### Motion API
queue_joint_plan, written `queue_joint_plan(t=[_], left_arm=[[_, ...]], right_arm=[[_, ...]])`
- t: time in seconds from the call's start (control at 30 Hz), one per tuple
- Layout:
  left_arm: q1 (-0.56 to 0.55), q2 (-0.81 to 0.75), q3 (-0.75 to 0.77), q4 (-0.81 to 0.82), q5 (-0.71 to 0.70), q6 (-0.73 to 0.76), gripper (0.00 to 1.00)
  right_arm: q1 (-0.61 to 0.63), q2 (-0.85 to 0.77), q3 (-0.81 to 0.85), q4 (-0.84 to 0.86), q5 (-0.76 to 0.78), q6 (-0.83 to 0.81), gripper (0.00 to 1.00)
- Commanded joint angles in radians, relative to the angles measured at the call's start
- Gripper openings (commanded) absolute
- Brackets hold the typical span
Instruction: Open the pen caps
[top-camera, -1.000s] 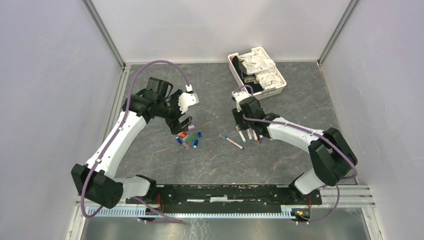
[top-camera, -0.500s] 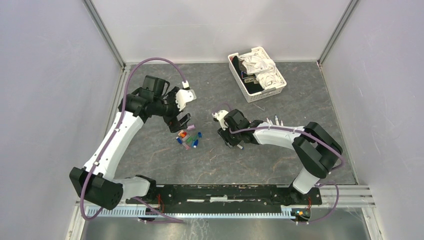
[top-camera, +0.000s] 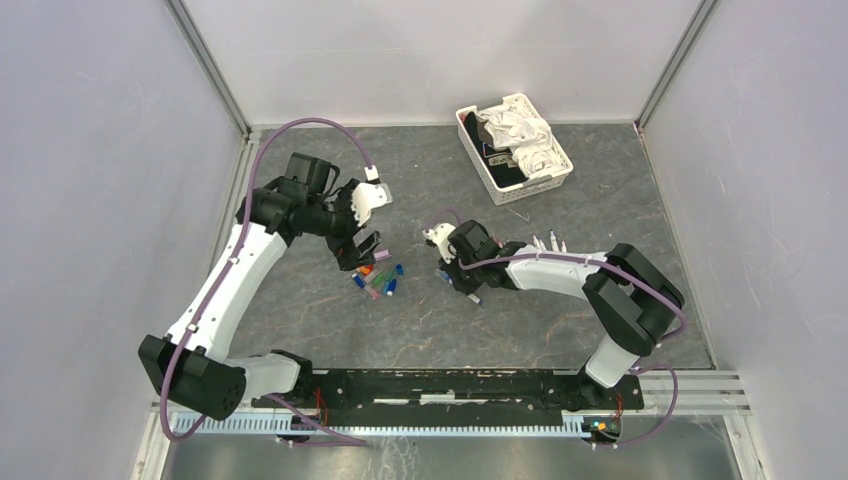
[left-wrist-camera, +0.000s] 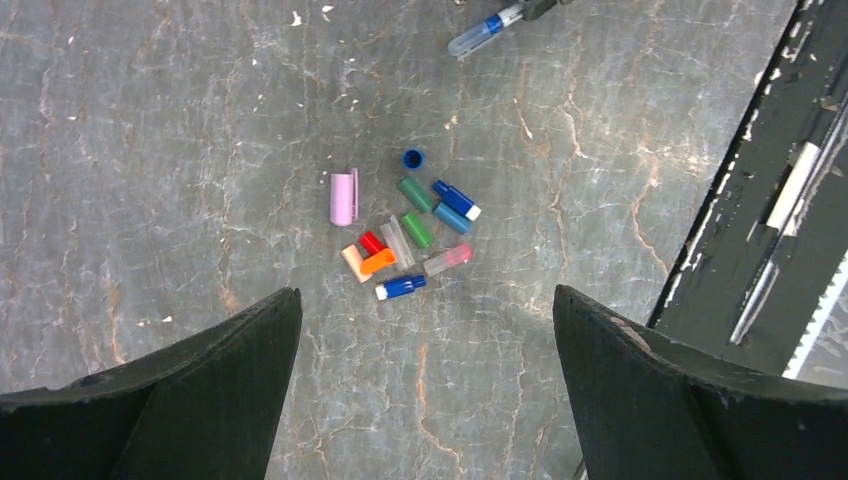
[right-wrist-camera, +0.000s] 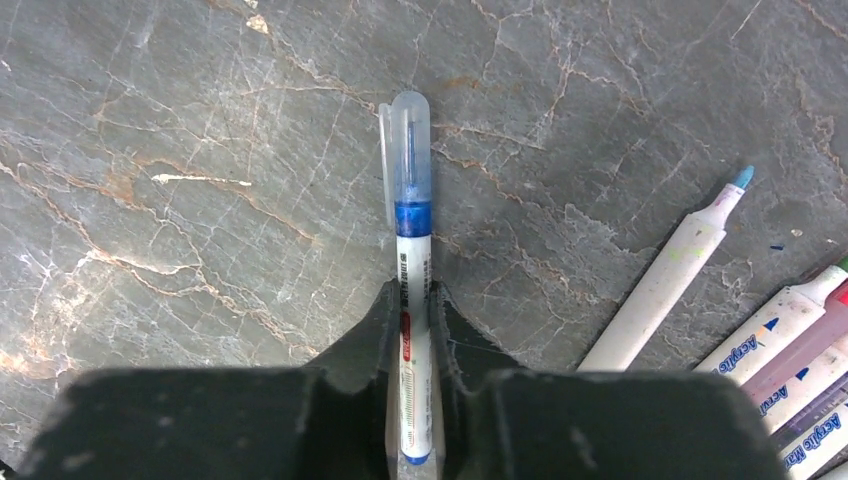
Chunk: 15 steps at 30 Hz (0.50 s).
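about a dozen loose pen caps (left-wrist-camera: 405, 235) lie in a tight heap on the grey counter (left-wrist-camera: 150, 150), with blue, green, red, orange and pink among them. a lilac cap (left-wrist-camera: 343, 197) sits just at one side of the heap. the left pincer (left-wrist-camera: 425, 300) hangs above them with its fingers spread wide and nothing between them. well to the right of the heap, the right pincer (right-wrist-camera: 412, 300) is down at the counter and clamped on the white barrel of a blue pen (right-wrist-camera: 410, 250). that pen lies flat and points away from the wrist, and its clear cap (right-wrist-camera: 408, 140) is on, over the blue tip. on the right of that pincer, several pens (right-wrist-camera: 800, 350) lie side by side with their tips bare. one white barrel (right-wrist-camera: 660, 290) with a light blue tip lies a little apart from the rest. there are perhaps five in all, though the frame edge cuts them off. at the far side of the counter sits a white basket (top-camera: 478, 157) with crumpled white cloth (top-camera: 520, 135) in it.
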Motion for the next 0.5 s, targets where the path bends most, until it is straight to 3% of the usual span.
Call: queue_joint_plan(t=[0.0, 0.17, 0.47], left_arm=[[0.004, -0.012, 0.014, -0.040, 0.073, 0.061, 1.00], [0.005, -0.008, -0.016, -0.075, 0.110, 0.135, 1.00], [-0.021, -0.024, -0.148, -0.068, 0.240, 0.301, 0.99]], right_arm=[[-0.009, -0.016, -0.052, -0.003, -0.052, -0.008, 0.11], [-0.044, -0.052, -0.072, 0.015, -0.161, 0.005, 0.00], [-0.109, -0.126, 0.010, 0.056, -0.705, 0.124, 0.00]])
